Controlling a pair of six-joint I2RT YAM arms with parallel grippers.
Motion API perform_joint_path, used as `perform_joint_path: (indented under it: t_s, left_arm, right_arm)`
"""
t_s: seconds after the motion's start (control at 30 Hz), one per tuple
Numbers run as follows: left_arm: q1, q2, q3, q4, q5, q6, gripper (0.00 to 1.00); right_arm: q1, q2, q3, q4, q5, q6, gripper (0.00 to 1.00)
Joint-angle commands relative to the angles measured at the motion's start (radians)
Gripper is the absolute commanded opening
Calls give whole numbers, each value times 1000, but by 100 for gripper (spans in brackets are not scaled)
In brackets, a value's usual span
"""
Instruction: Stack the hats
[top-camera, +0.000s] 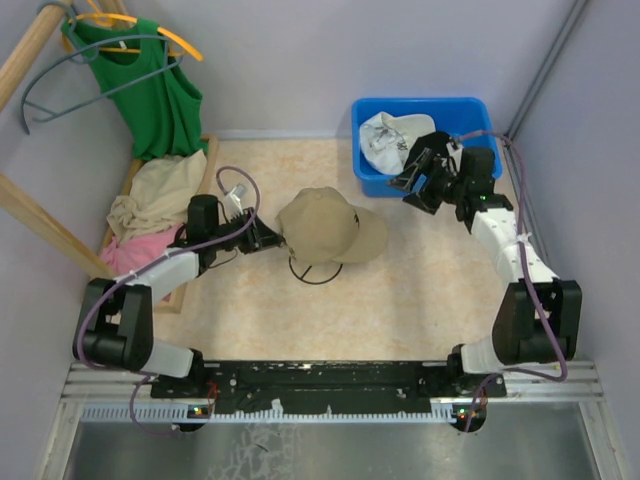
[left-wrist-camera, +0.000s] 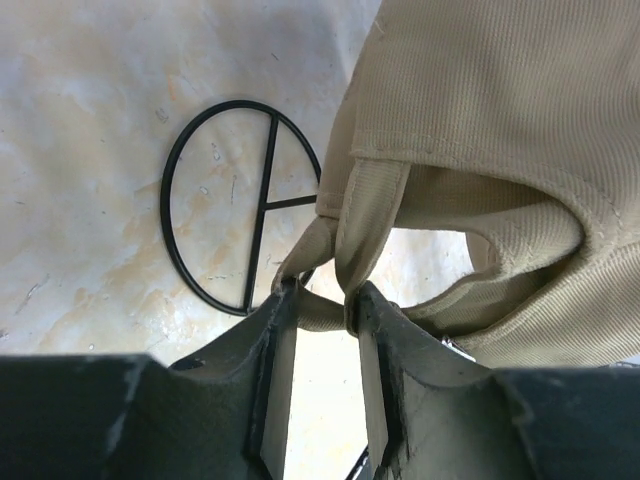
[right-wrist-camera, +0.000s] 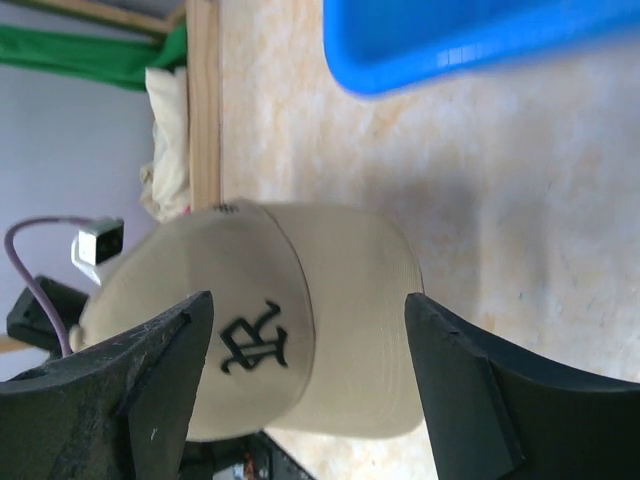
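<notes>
Strap (left-wrist-camera: 368, 212) of tan cap (left-wrist-camera: 500, 110) sits between jaws of left tool (left-wrist-camera: 324, 294).

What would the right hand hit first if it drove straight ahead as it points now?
Probably the tan cap, around its black logo: it sits centred between the fingers of the open right hand. Depth is unclear.

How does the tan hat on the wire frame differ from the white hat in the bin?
The tan hat sits dome-up on the wire frame mid-table; the white hat lies in the blue bin. The tan hat's back strap is between the fingers of the left tool; the white hat has no tool on it. Both are brimmed fabric caps.
</notes>
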Motion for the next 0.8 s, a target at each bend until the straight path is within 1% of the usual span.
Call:
perform_joint_path:
  t_s: [0.0, 0.07, 0.2, 0.3, 0.4, 0.5, 0.63, 0.77]
  left_arm:
    - [8, -44, 46, -54, -20, 16, 39]
    - [8, -58, 68, -64, -20, 11, 40]
    - [8, -84, 99, -87, -23, -7, 51]
    - [8, -110, 114, -112, -37, -7, 58]
    - [9, -135, 117, -131, -63, -4, 62]
    - [11, -150, 119, -152, -79, -8, 66]
    - [12, -169, 125, -180, -111, -8, 70]
    - [13, -180, 138, -196, -148, -6, 74]
  right_arm:
    - [-23, 68, 203, -83, 89, -87, 78]
    - [-33, 116, 282, -104, 108, -107, 79]
    - [-51, 217, 425, -131, 153, -135, 81]
    - [-54, 323, 542, -176, 229, -176, 87]
    - [-55, 406, 666, -244, 335, -231, 93]
    - [-55, 469, 752, -285, 470, -263, 97]
    - [-55, 586, 918, -411, 640, -319, 99]
    - [-56, 736, 1133, -544, 728, -387, 99]
